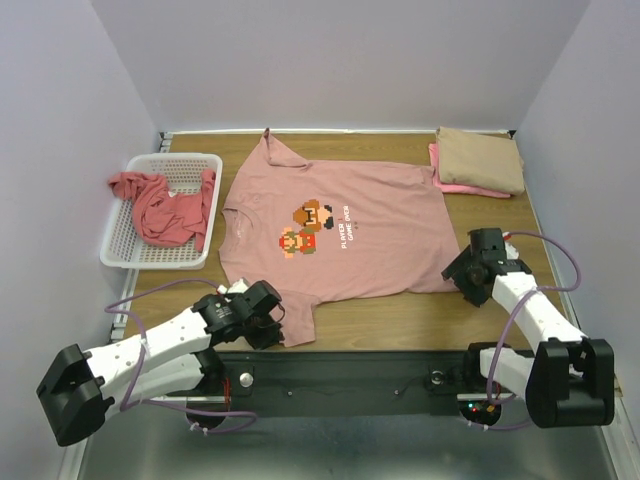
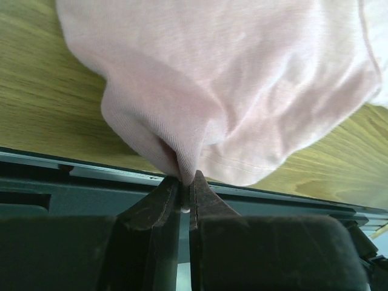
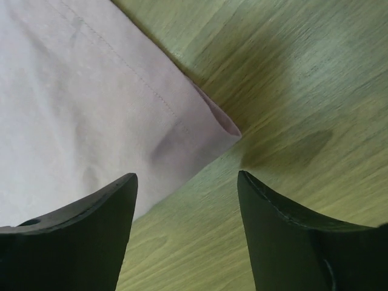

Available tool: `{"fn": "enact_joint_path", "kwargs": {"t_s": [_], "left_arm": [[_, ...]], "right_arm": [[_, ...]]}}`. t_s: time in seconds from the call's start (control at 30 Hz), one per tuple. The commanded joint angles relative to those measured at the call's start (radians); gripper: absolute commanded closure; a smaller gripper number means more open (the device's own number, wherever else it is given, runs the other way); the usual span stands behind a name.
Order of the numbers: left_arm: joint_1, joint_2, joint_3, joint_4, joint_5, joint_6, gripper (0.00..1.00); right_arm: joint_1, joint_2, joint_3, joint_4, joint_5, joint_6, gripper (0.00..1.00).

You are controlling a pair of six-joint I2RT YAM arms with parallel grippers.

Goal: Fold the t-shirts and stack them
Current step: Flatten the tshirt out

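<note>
Jaws on the left are pinching the 7 o'clock sleeve edge of the dusty-pink t-shirt (image 1: pixel 380 200) while right jaws are gaping wide over its 4 o'clock corner.

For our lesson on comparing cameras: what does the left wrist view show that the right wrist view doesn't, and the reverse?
Only left wrist: the left gripper shut on a bunched fold of the tee, and a dark rail. Only right wrist: the right gripper open, the tee's flat corner ahead of it. Both: the pink tee on the wooden table.
</note>
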Motion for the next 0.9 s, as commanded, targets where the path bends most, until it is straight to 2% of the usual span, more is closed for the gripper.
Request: {"fn": "enact_joint_path", "kwargs": {"t_s": [0.0,0.17,0.23,0.53,0.57,0.67,0.73,0.87], "left_arm": [[0.0,-0.015,0.035,-0.03,-0.05,0.01,1.0],[0.0,-0.016,0.026,-0.021,-0.042,0.014,1.0],[0.0,-0.021,0.017,-0.018,-0.035,0.01,1.0],[0.0,-0.076,-0.006,-0.009,-0.031,-0.004,1.0],[0.0,-0.078,-0.009,-0.009,-0.03,-0.003,1.0],[0.0,-0.085,-0.009,-0.019,-0.019,-0.006,1.0],[0.0,-0.096,-0.012,-0.022,-0.016,-0.003,1.0],[0.0,-0.154,-0.02,-0.039,0.004,-0.019,1.0]], "right_arm": [[-0.003,0.029,-0.021,0.085,0.025,0.008,0.29],[-0.003,0.04,-0.036,0.153,0.037,0.014,0.4],[-0.003,0.042,-0.052,0.159,0.052,0.012,0.47],[-0.003,0.071,-0.09,0.193,0.053,0.007,0.51],[-0.003,0.068,-0.09,0.191,0.034,0.004,0.55],[-0.003,0.007,-0.111,0.19,0.002,0.001,0.86],[-0.004,-0.033,-0.124,0.185,-0.004,0.001,1.0],[-0.003,-0.122,-0.119,0.109,-0.014,0.023,1.0]]}}
